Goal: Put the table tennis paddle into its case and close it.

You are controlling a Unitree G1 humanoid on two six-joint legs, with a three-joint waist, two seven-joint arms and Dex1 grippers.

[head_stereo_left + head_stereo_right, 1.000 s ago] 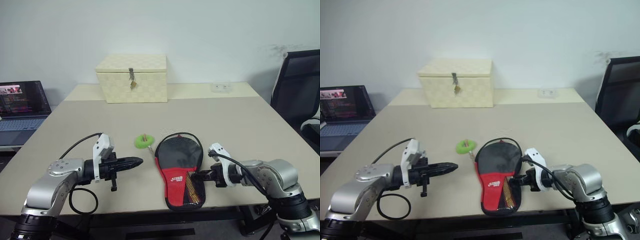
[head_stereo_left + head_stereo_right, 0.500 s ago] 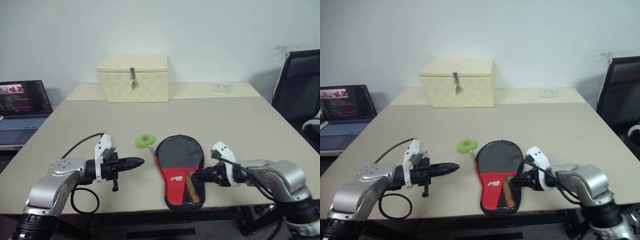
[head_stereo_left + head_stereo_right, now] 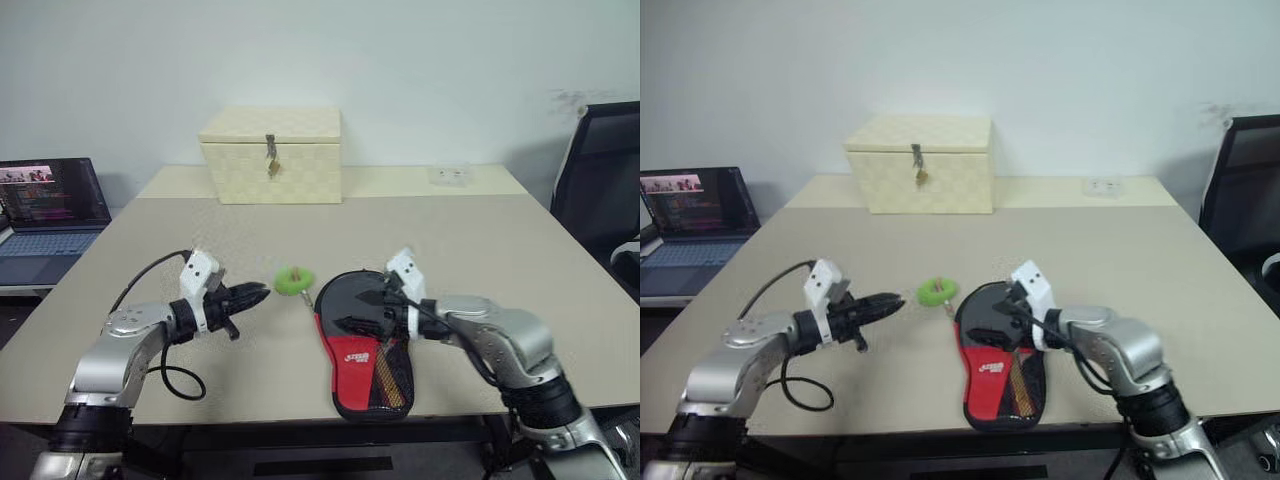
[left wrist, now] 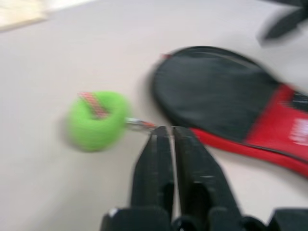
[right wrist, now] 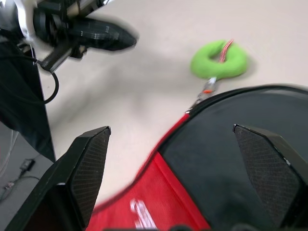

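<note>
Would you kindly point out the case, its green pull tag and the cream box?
case (image 3: 362, 300): left eye view, black round panel.
green pull tag (image 3: 294, 281): left eye view, ring's rim.
cream box (image 3: 305, 175): left eye view, front wall.

You see beige table (image 3: 480, 240). On it: black-red case (image 3: 365, 340) near front edge, green pull tag (image 3: 294, 280) just beside its round end, cream checkered box (image 3: 271, 155) at back, small white item (image 3: 448, 175) back right.
</note>
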